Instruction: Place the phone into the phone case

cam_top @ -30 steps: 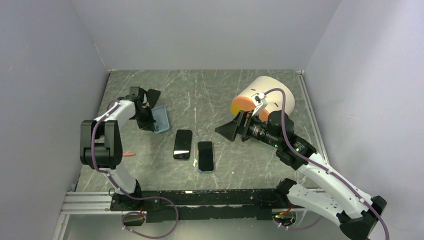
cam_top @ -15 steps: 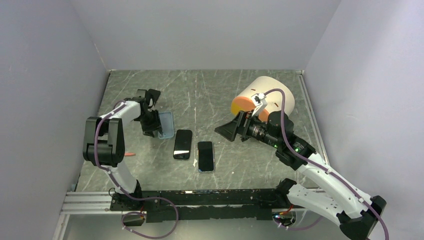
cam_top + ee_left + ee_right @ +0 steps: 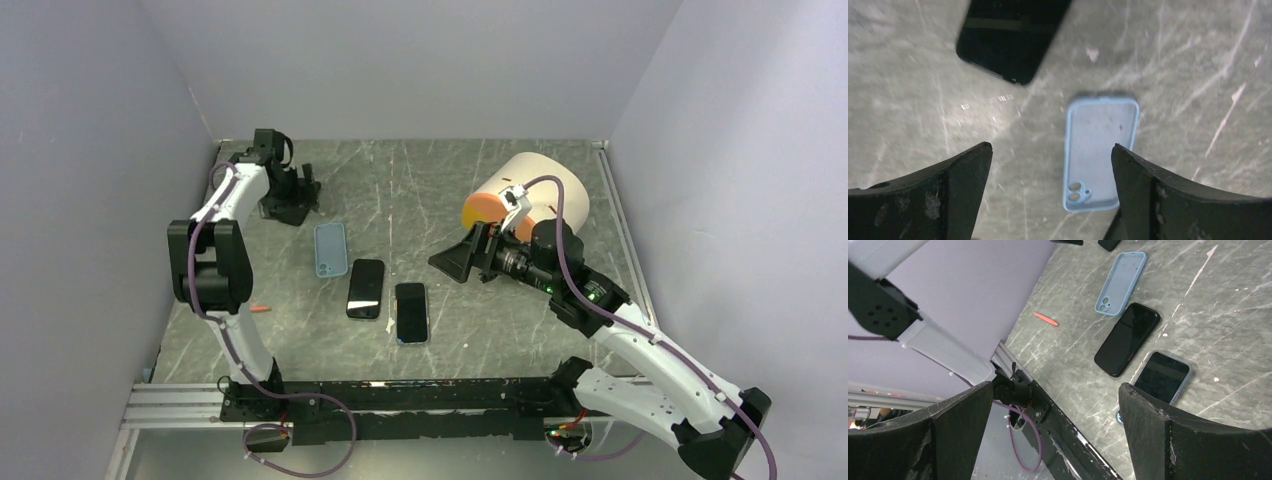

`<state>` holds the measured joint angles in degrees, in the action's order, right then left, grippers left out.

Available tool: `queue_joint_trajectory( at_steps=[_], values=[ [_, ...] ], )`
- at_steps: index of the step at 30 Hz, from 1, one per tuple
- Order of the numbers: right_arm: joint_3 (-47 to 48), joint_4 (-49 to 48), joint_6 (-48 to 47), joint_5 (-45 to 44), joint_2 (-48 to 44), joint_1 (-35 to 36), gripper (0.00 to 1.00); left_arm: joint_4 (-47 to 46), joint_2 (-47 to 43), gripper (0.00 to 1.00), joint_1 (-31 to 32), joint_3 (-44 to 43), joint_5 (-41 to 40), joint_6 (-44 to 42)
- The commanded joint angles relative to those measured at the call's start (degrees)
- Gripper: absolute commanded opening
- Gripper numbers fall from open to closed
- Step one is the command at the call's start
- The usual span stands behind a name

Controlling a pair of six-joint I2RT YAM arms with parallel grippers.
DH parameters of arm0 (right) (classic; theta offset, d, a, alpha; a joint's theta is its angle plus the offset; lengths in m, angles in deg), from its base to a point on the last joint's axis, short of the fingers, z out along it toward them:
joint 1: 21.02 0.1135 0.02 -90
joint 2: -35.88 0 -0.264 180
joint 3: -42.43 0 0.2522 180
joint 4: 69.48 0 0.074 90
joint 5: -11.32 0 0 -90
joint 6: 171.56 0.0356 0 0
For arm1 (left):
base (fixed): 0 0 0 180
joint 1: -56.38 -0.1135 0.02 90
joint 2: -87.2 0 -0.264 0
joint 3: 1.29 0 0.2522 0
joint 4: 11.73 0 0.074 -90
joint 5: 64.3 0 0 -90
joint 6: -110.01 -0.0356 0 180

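The light-blue soft phone case (image 3: 330, 249) lies flat on the grey, marbled, scratch-marked table (image 3: 420, 180). Its hollow side faces up, showing a matt inner face, a raised rounded rim and, at one end, a cut-out with two round holes. Nothing is in it.

The left gripper (image 3: 1050, 150) hangs just beyond the case's far end, close above the table. Its two black, wedge-shaped fingers (image 3: 943, 195) are spread wide and hold nothing. From its wrist camera, the case sits on the table between the fingers, apart from both.

The glossy black slab phone with rounded corners (image 3: 366, 288) lies screen up just beside the case, off its near right corner. It is not inside the case, and the two seem apart by a thin gap.

A second dark-screened phone in a grey-blue rim (image 3: 411, 312) lies just beside the black one, on the side away from the case.

The right gripper (image 3: 455, 260) hovers well to the right of the case, with its broad black fingers (image 3: 1193, 440) fully parted and empty.

Farther right of the case, a cream cylinder with an orange end face (image 3: 530, 190) lies on its side.

A thin orange-red stick (image 3: 1046, 319) lies near the case's left side, toward the rail.
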<state>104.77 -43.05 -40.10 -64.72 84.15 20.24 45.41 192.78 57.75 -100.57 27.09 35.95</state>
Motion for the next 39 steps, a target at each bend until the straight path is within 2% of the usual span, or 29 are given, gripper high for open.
queue_joint_trajectory(
  at_steps=[1,8,12,17,23,39],
  values=[
    [3.6,0.0,-1.2,-1.0,-0.7,0.2,0.99,0.0,6.3,0.94,-4.0,-7.3,2.7,-4.6],
    [5.0,3.0,-1.5,-1.6,-0.4,0.2,0.99,2.6,18.4,0.94,-5.2,-20.0,3.0,-9.6],
    [5.8,3.6,-2.0,-3.1,-0.6,0.1,0.99,1.9,22.5,0.94,-6.0,-24.8,5.9,-13.0],
    [5.9,3.6,-1.4,-3.8,0.1,0.2,0.99,2.9,26.6,0.94,-6.0,-30.5,4.7,-17.7],
    [6.3,3.8,-0.6,-3.7,1.0,0.2,0.99,2.1,29.3,0.94,-6.1,-32.4,6.3,-18.9],
    [5.6,2.9,0.1,-3.8,0.7,0.2,0.98,2.4,30.1,0.90,-4.7,-28.6,5.5,-22.0]
  ],
)
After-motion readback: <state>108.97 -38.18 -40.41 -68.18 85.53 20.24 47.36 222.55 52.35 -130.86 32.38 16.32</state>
